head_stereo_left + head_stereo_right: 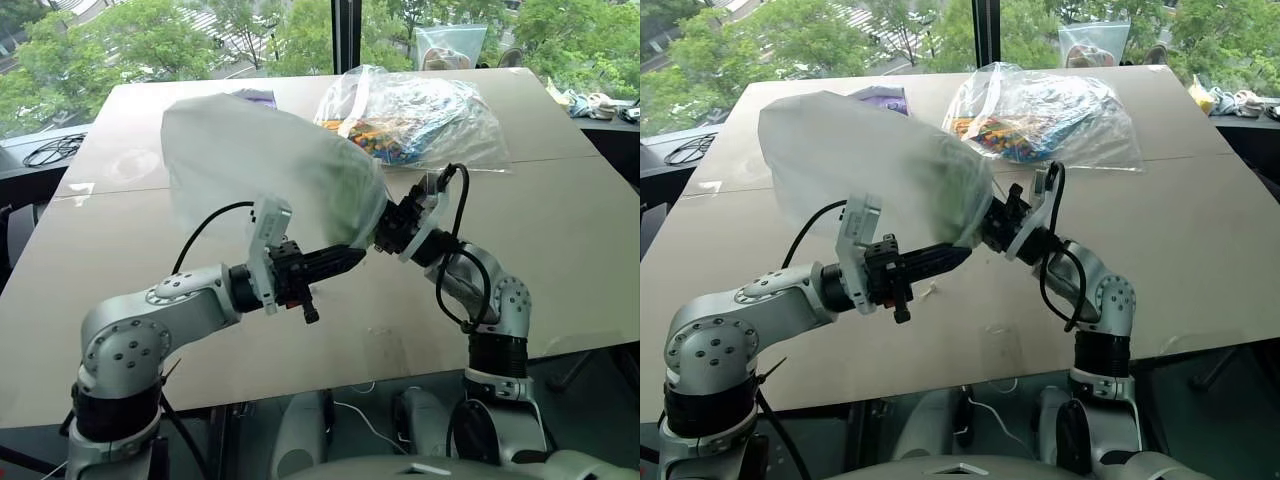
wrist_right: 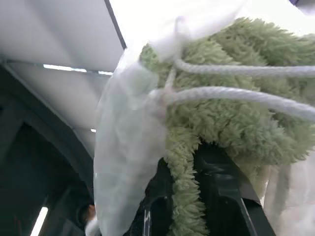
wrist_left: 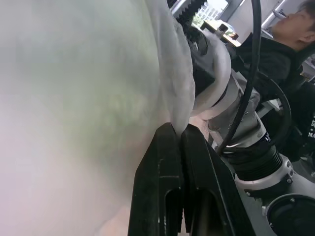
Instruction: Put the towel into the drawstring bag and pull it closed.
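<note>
Two grippers meet at the mouth of the drawstring bag, held up in the air above the near half of the table. The left gripper has its jaws pressed together on the thin white fabric at the bag's rim. The right gripper is closed narrowly on the towel, whose green pile runs between its fingers at the opening, with the white cord lying across it. From the jaws the bag billows up and away toward the table's far left corner, so its long axis points off from both grippers. The towel looks largely inside but bunched at the mouth, right against the right jaws. Beyond, a clear plastic bag of colourful items lies near the far edge.
</note>
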